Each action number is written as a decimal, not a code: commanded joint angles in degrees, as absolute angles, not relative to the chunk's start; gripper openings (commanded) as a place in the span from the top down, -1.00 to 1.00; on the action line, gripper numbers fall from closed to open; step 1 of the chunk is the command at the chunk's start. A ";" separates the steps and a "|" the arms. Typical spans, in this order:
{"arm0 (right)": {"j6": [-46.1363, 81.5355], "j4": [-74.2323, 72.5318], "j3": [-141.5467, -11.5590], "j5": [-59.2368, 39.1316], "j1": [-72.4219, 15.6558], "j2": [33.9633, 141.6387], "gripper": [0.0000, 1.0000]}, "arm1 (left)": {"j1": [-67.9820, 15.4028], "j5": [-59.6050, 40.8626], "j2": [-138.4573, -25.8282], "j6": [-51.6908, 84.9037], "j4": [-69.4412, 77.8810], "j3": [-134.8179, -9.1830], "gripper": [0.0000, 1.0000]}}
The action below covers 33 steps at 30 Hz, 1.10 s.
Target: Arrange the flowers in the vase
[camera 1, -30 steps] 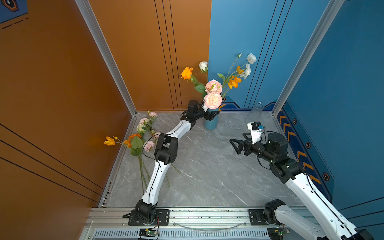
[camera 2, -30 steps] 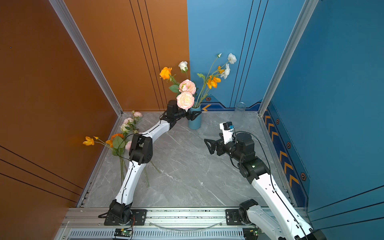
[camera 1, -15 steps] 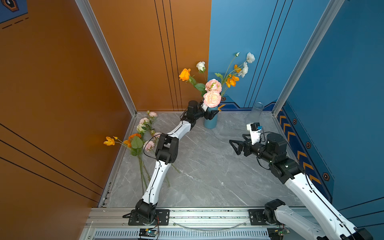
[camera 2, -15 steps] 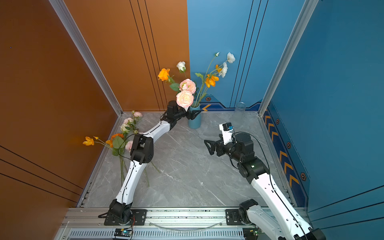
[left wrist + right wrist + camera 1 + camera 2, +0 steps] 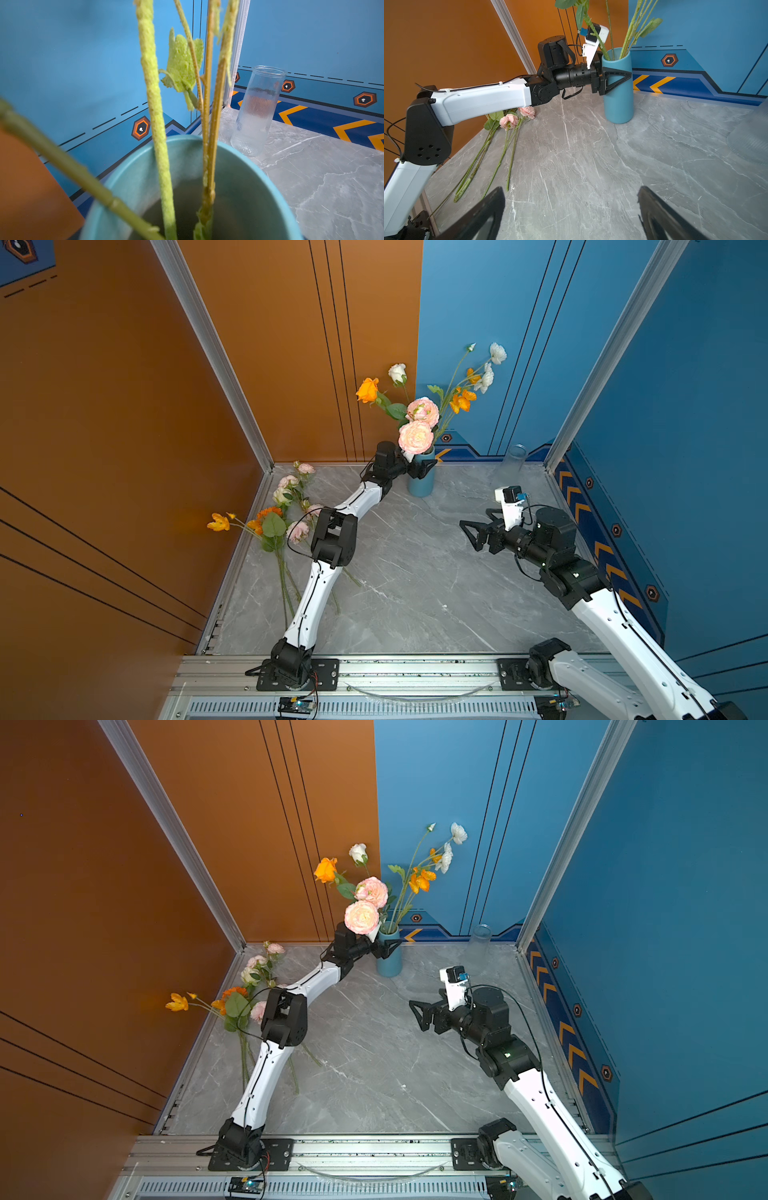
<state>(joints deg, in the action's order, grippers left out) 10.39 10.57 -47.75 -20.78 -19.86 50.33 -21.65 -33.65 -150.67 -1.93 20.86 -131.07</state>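
The blue vase stands at the back of the table, in front of the wall. It holds several flowers with pink, orange and white blooms. My left gripper has its jaws set wide on either side of the vase's upper part. One of its fingers lies across the front wall; the far one is hidden. In the left wrist view the stems rise out of the vase's rim. More flowers lie on the table at the left wall. My right gripper hangs open and empty above the table's right half.
A clear ribbed glass stands in the back right corner. Orange and blue walls close the table on three sides. The left arm's elbow is above the stems of the lying flowers.
The blooms in the vase have all shifted a little to the left together. Both grippers have stayed almost where they were.
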 commanded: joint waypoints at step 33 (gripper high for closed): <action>9.94 13.27 -47.12 -19.51 -18.42 48.16 -1.00 | -20.73 -35.10 -148.54 -1.42 31.14 -128.76 -0.96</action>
<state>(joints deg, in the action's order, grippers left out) 10.35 11.64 -47.72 -20.12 -19.05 48.93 -21.32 -33.54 -150.54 -1.89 29.89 -130.32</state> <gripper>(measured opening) 0.999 0.979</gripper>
